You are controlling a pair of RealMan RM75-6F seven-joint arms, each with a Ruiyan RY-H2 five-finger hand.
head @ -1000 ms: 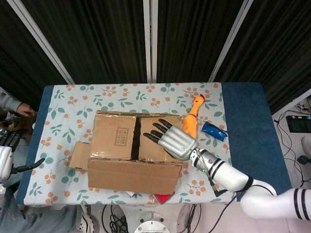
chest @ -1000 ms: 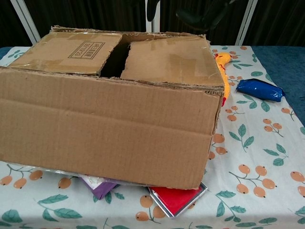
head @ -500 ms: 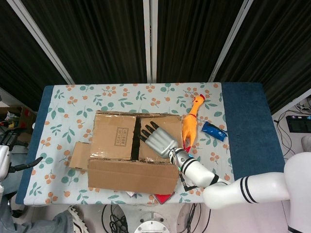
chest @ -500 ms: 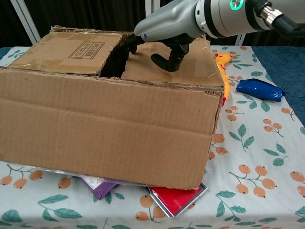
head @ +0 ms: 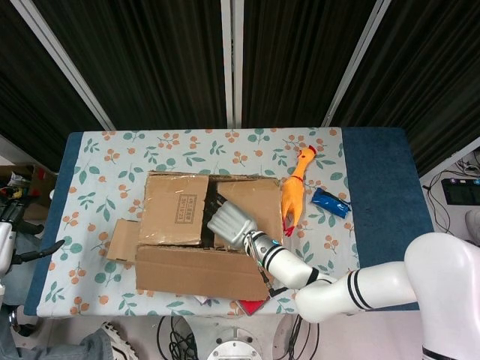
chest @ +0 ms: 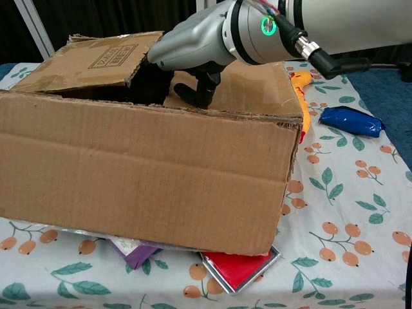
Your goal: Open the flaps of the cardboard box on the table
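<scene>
The cardboard box (head: 202, 268) sits mid-table, its front wall (chest: 141, 170) filling the chest view. Two top flaps cover it: the left flap (head: 176, 217) (chest: 103, 55) is tilted up at its inner edge, and the right flap (head: 259, 199) (chest: 248, 87) lies flat. My right hand (head: 229, 223) (chest: 193, 45) reaches into the dark gap between them. Its fingers are hidden under the left flap's edge and its thumb rests on the right flap. My left hand (head: 7, 236) hangs off the table's left edge, fingers apart and holding nothing.
A side flap (head: 124, 240) lies folded outward on the box's left. A yellow rubber chicken (head: 294, 191) (chest: 299, 84) and a blue packet (head: 330, 202) (chest: 351, 120) lie right of the box. Red (chest: 238, 265) and purple (chest: 132, 248) flat items stick out from under its front.
My right hand has slid left and down across the right flap into the gap. The left flap's inner edge has lifted. The left hand has barely moved.
</scene>
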